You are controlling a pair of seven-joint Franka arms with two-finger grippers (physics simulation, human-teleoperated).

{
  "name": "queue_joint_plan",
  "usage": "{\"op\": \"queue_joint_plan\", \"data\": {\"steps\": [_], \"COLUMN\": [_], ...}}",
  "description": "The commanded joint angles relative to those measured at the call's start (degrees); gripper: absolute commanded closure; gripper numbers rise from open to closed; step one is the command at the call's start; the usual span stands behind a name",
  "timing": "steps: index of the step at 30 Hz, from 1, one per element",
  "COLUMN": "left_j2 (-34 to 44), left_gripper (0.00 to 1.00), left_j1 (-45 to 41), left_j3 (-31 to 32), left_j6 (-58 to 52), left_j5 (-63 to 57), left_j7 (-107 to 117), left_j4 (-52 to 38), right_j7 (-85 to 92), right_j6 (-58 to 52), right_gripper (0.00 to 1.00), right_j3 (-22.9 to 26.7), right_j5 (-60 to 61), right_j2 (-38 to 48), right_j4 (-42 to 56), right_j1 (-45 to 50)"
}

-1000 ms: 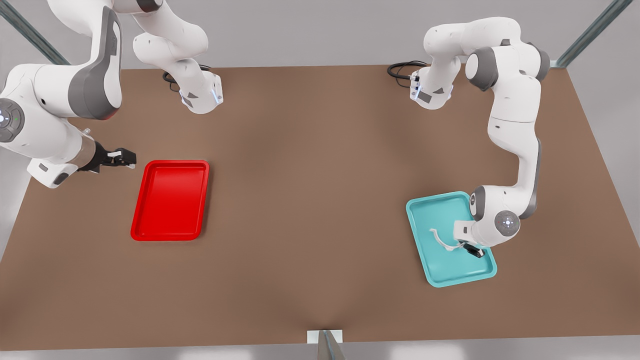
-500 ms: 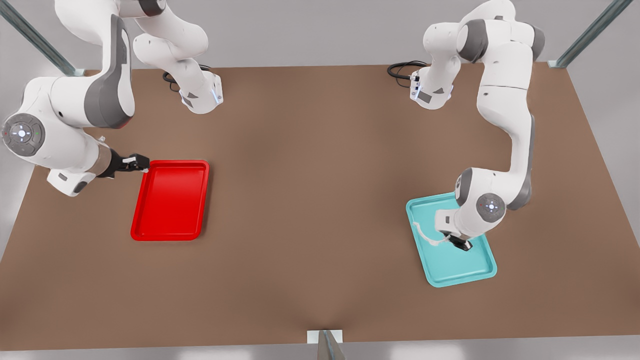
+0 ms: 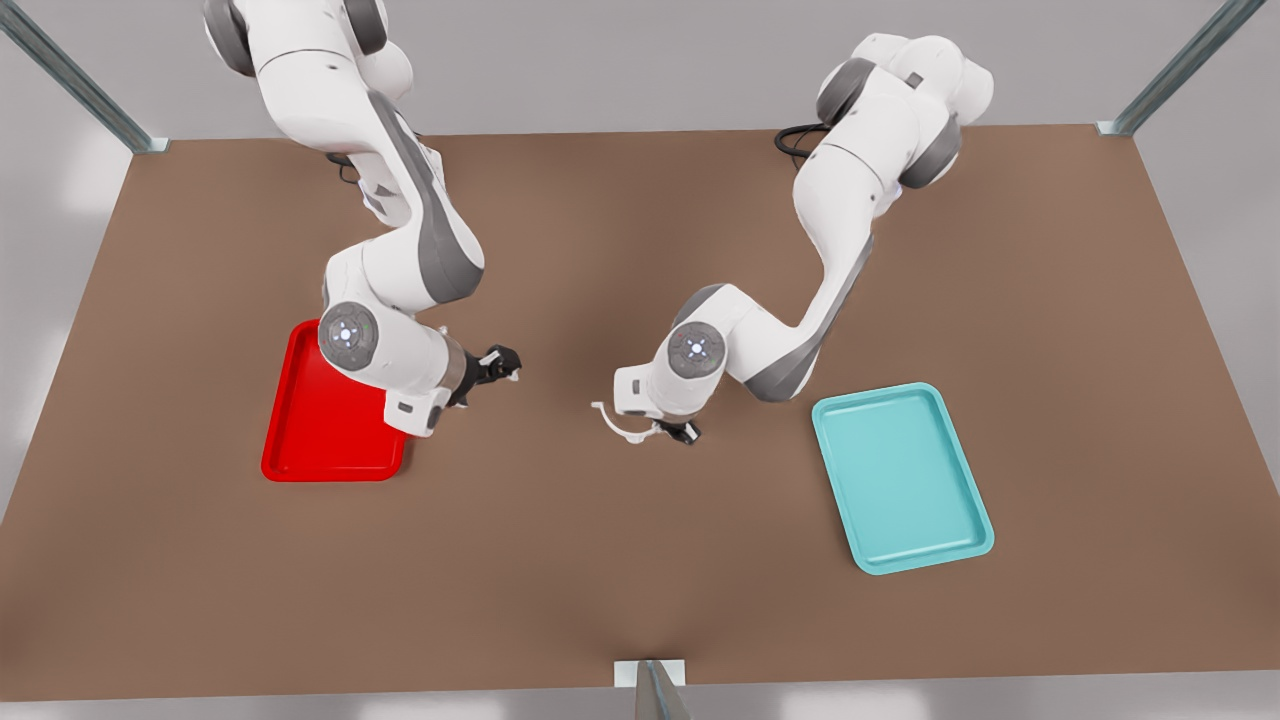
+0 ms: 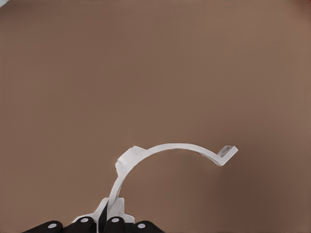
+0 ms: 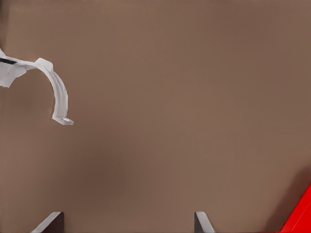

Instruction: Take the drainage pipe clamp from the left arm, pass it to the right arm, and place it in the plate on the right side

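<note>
The drainage pipe clamp (image 3: pixel 618 424) is a thin white plastic strap curved in an open arc, with a flat outturned tab at each end. In the left wrist view the clamp (image 4: pixel 165 158) arcs away from the fingers with a small raised block on the curve near the gripped end, and its free tab hangs clear above the table. It is held off the surface near the table's middle, between the two trays and touching neither.

The brown table (image 3: pixel 640 560) is a plain matte surface, with grey walls behind and metal frame struts at the rear corners.

The left arm (image 3: pixel 830 260) reaches in from the front view's right, elbow bent, wrist low over the table centre. The right arm (image 3: pixel 400 250) reaches in from the front view's left, its wrist above the red plate's (image 3: pixel 310 440) near corner.

The teal tray (image 3: pixel 902 477) lies flat toward the front view's right, well apart from the clamp.

The left gripper (image 3: pixel 672 432) is clamped on one end tab of the clamp. The right gripper (image 3: pixel 503 365) points toward the clamp across a bare gap of table; in the right wrist view its two fingertips (image 5: pixel 48 222) stand wide apart with nothing between them.
</note>
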State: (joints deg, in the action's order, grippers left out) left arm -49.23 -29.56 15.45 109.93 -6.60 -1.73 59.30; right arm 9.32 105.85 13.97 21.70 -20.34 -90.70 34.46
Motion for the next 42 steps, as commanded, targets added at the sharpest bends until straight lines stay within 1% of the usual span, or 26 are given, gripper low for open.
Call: {"op": "queue_joint_plan", "data": {"steps": [1,4,8,11,12,15,16,18,20,25,34,42], "left_j2": [-1.3,-2.2,-2.2,-1.9,-2.0,-2.1,-2.2,-2.2,-2.3,-2.2,-2.3,-2.4], "left_gripper": [0.79,0.79,0.79,0.79,0.79,0.79,0.79,0.79,0.79,0.79,0.79,0.79], "left_j1": [-1.8,-2.8,-3.6,-3.6,-3.6,-4.5,-4.5,-4.8,-5.0,-5.6,-6.5,-6.8], "left_j3": [-0.2,0.0,0.5,0.4,0.4,0.4,0.4,0.4,0.4,0.5,0.5,0.5], "left_j6": [-5.4,-5.8,-6.0,-9.5,-9.0,-6.7,-5.8,-3.8,-3.4,-2.4,-1.6,-0.8], "left_j5": [0.0,0.0,-0.1,-0.1,-0.2,0.0,0.1,0.1,0.1,0.2,0.3,0.3], "left_j7": [43.2,45.2,41.9,28.5,27.2,29.7,30.9,33.0,33.8,36.0,36.9,38.0], "left_j4": [-2.6,-4.1,-3.8,-3.8,-3.8,-3.9,-3.9,-3.9,-3.9,-4.0,-3.9,-3.8], "right_j7": [1.0,1.3,5.9,6.2,6.2,7.6,14.4,21.6,23.1,33.2,34.1,33.9], "right_j6": [14.0,23.8,28.1,29.4,29.7,33.0,33.3,33.3,33.4,33.9,36.6,38.6], "right_gripper": [0.0,0.0,0.0,0.0,0.0,0.0,0.0,0.0,0.0,0.0,0.0,0.0], "right_j3": [0.0,-2.6,-3.2,-3.2,-3.2,-3.2,-3.2,-3.2,-3.2,-3.2,-3.2,-3.2], "right_j5": [3.1,3.3,3.3,3.3,3.3,2.7,2.6,2.6,2.6,2.6,2.7,3.3], "right_j2": [-0.2,2.7,5.1,4.1,3.3,1.5,1.4,1.4,2.0,2.0,-0.7,-5.8], "right_j4": [-1.8,-10.8,-16.7,-16.8,-16.7,-16.8,-16.9,-17.2,-18.0,-19.9,-20.3,-16.9], "right_j1": [0.6,0.9,1.1,2.9,3.4,5.7,5.7,5.6,5.7,6.0,7.3,8.5]}}
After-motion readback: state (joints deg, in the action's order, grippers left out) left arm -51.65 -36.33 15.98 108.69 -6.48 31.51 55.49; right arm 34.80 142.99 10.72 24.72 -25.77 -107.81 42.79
